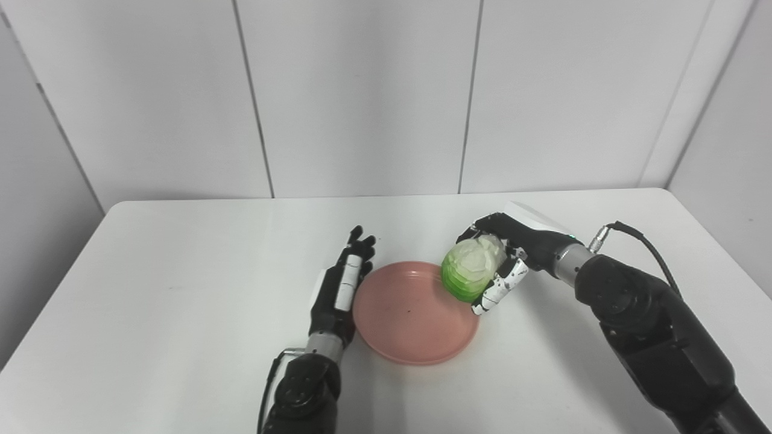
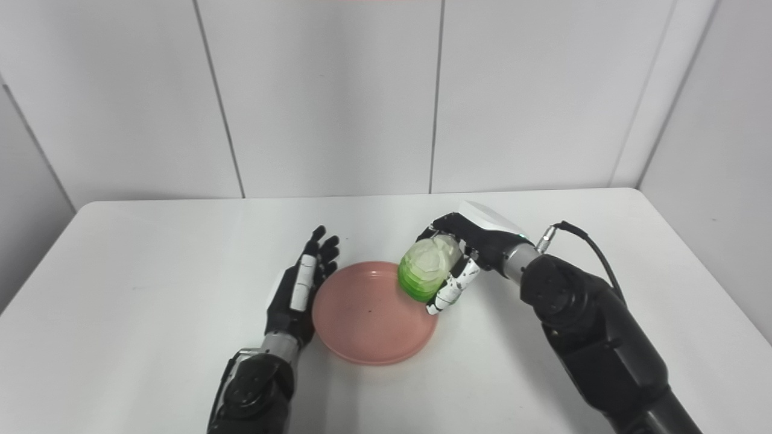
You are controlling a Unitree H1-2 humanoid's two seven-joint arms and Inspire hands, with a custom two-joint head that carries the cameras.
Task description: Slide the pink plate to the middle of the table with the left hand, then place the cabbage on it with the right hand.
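- R hand (image 1: 503,256): closed around the cabbage (image 1: 472,267); fingers (image 1: 499,288) wrap its far side, thumb side sits on the near side. Palm faces toward the L hand.
- Cabbage: green base, pale top, partly enclosed in R hand's grasp. Positioned over the rim of the pink plate (image 1: 410,316) on the R-hand side; whether it touches the plate surface can't be determined from either view.
- Pink plate: flat on the white table (image 1: 181,271), located between the two hands, approx. table centre. Plate's inner surface carries nothing; a small dark speck shows near its middle.
- L hand (image 1: 341,286): holds nothing, fingers straight and apart, pointing away from the robot. Hand stands edge-on w/ palm toward the plate, just beside the plate's rim; contact w/ rim looks likely but can't be confirmed.
- R forearm: enters from lower right, angled up toward the plate; a black cable (image 1: 639,238) loops off the wrist on the far side.
- Background: plain white wall panels (image 1: 362,90) beyond the table's far edge.
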